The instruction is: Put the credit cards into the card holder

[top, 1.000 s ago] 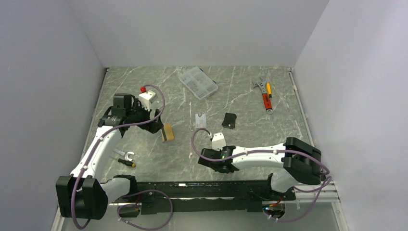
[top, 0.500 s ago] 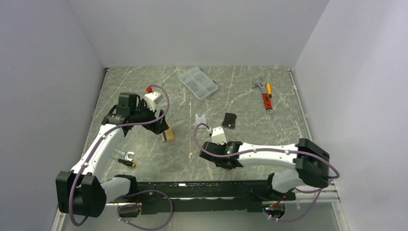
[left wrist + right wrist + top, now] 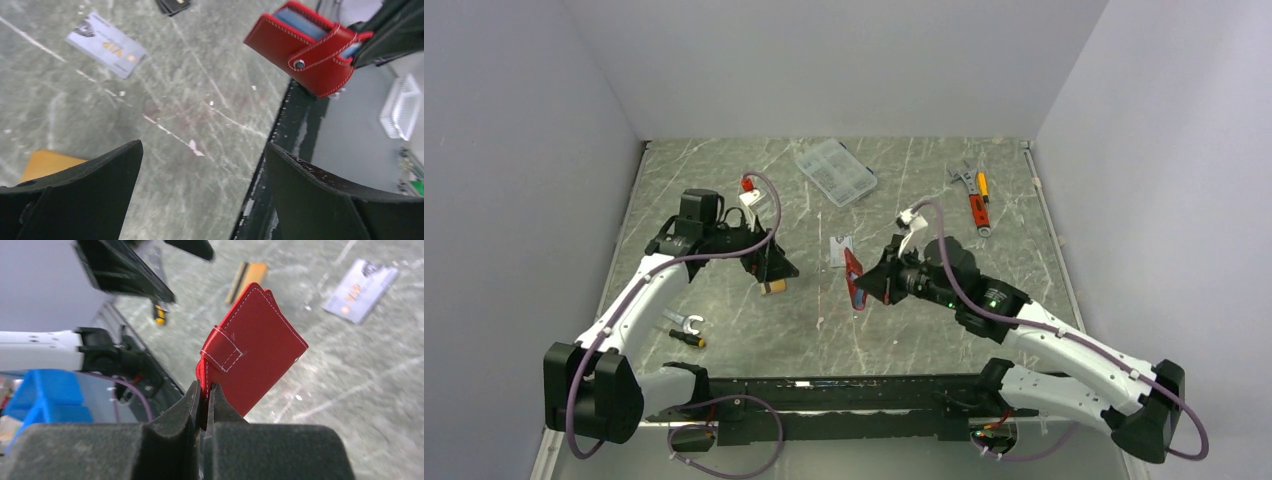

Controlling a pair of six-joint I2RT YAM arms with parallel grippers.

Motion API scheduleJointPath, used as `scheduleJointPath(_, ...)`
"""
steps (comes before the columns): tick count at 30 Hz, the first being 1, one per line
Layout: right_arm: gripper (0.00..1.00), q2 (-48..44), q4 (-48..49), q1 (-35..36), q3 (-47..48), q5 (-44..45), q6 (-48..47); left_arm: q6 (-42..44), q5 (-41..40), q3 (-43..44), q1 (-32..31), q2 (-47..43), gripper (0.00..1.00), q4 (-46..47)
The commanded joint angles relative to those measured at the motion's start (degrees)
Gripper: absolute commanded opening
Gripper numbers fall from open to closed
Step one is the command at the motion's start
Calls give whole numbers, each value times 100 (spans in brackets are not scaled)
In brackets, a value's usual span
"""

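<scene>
On the grey-green, marble-veined worktop (image 3: 764, 330) the left fingers (image 3: 90, 190), broad matte black wedges, stand wide apart with nothing between them. They hover over a flat orange-gold card (image 3: 47, 162) lying on the stone. Further right a thin silver-grey card (image 3: 106, 45) lies flat, its long axis running far to near. Right of it the card holder (image 3: 255, 347) hangs clear of the worktop. It is smooth red leather-like material with pale stitching, a snap tab with a metal stud and a light blue lining. From above it shows edge-on, long axis running far to near. The dark padded right fingers (image 3: 170, 435) are pressed together on its lower edge.
</scene>
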Motion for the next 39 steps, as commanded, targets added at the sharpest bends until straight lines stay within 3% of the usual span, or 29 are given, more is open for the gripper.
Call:
scheduleJointPath(1,0,-143,1648,-602,-95,-1988,72,-705,1191,-316,-17,-104,99,710)
scheduleJointPath(5,0,31,2704,-858,-168,-2571,484,-1959,1772,-588,-18,-94,99,1694)
scheduleJointPath(9,0,292,3954,-973,-210,-2841,976,-3995,2025,-967,-18,15,99,3703)
scheduleJointPath(11,0,443,4522,-1034,-247,-2881,1221,-5665,2048,-1396,-14,76,99,5686)
scheduleJointPath(12,0,518,4819,-1075,-284,-2893,1357,-6704,1986,-1629,1,126,99,7442)
scheduleJointPath(13,0,595,5163,-1094,-315,-2888,1560,-7467,1910,-1778,33,174,99,8510)
scheduleJointPath(14,0,672,5635,-1099,-356,-2869,1725,-7963,1861,-1798,49,208,99,9037)
scheduleJointPath(19,0,1163,6963,-1108,-412,-2859,2379,-8867,1702,-1517,93,264,99,9989)
scheduleJointPath(29,0,2015,8793,-1109,-504,-2747,3439,-9317,1642,-1467,114,295,93,10672)
scheduleJointPath(36,0,2546,9624,-1100,-617,-2744,3934,-9644,1566,-1318,346,270,72,11045)
scheduleJointPath(39,0,2629,9484,-1100,-578,-2788,3890,-9692,1578,-1295,384,243,59,11119)
